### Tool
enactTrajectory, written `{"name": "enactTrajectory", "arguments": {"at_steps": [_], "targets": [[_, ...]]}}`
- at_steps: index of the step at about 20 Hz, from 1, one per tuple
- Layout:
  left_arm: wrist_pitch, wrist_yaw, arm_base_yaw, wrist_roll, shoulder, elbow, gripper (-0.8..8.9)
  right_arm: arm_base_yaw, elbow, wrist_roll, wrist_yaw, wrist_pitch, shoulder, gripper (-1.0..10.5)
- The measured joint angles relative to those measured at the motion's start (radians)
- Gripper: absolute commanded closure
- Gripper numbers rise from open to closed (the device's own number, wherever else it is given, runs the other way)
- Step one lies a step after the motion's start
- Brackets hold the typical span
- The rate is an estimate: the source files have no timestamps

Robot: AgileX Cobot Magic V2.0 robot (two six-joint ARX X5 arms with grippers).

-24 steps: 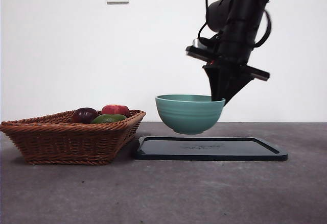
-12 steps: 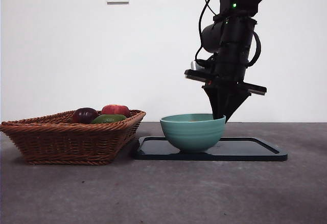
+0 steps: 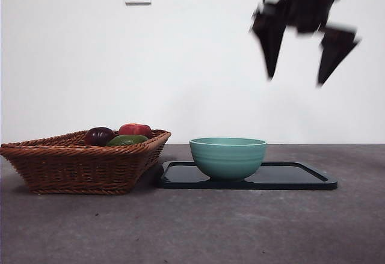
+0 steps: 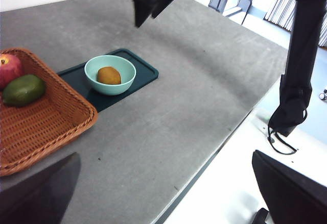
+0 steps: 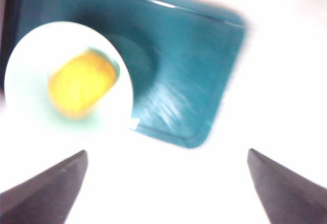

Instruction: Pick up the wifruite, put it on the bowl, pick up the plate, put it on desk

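Observation:
The mint-green bowl stands on the left part of a flat dark rectangular plate on the desk. The orange-brown wifruite lies inside the bowl; the bowl's wall hides it in the front view. It also shows, blurred, in the right wrist view. My right gripper hangs open and empty high above the plate, right of the bowl. My left gripper is open and empty, far back from the bowl, near the desk's edge.
A brown wicker basket stands left of the plate, almost touching it. It holds a red apple, a green fruit and a dark fruit. The desk's edge runs close to my left gripper.
My right gripper lowered the bowl onto the dark plate, let go of it, and rose well above it with its jaws spread. The basket has not moved.

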Motion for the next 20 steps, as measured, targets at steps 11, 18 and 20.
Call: {"name": "enactTrajectory", "arguments": {"at_steps": [11, 18, 20], "targets": [[0.039, 0.0, 0.0, -0.022, 0.001, 0.0, 2.2, 0.186, -0.134, 0.005, 0.021, -0.006, -0.627, 3.6], [0.122, -0.001, 0.0, -0.055, 0.109, 0.0, 2.22, 0.291, -0.518, 0.09, 0.021, -0.006, -1.068, 3.6], [0.178, -0.001, 0.0, -0.066, 0.178, 0.0, 2.22, 0.291, -0.611, 0.113, 0.022, -0.006, -1.183, 3.6]]}}
